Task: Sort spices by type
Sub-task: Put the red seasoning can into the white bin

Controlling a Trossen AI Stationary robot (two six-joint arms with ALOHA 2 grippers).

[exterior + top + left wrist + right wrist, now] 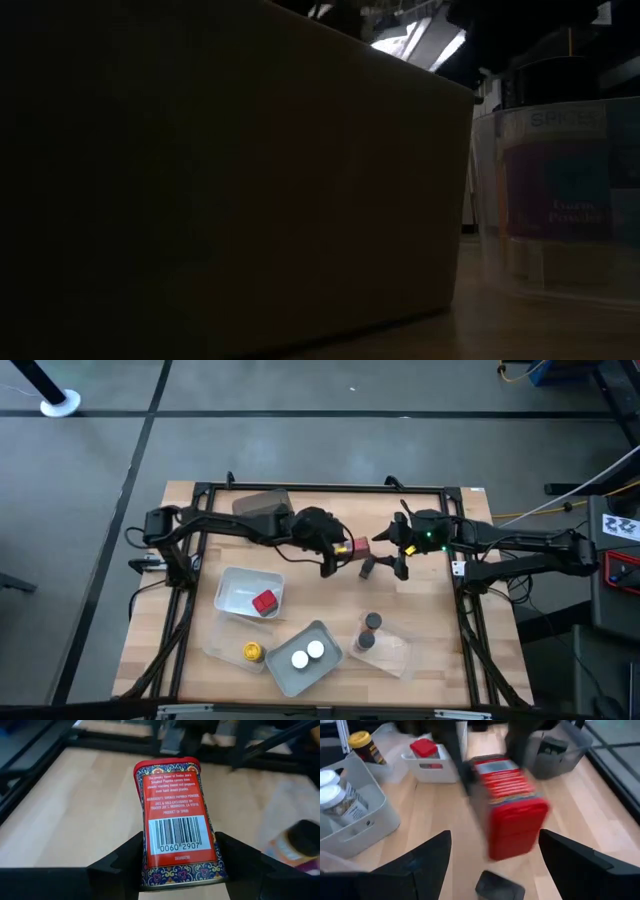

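Paprika tin [177,822], red, clamped in my left claw [177,870] above desk [440,610] centre. Right claw [492,855] wide, empty, close. Risk I see: claws collide, or tin slips before reaching white tray [232,592] holding red box [264,603].

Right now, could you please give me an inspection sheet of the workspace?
Surface: wooden table, black frame around it.
Job's things: red spice tin held above the table; second red tin in the white tray; two white-lidded jars in the grey tray; yellow-lidded jar; two dark-lidded jars on the clear tray.
Clutter: dark box lying on the table; grey bin.
Tools: left tool clamps the red tin; right tool open, facing it.
Cables: yellow cable beside the table.
Surroundings: grey floor.
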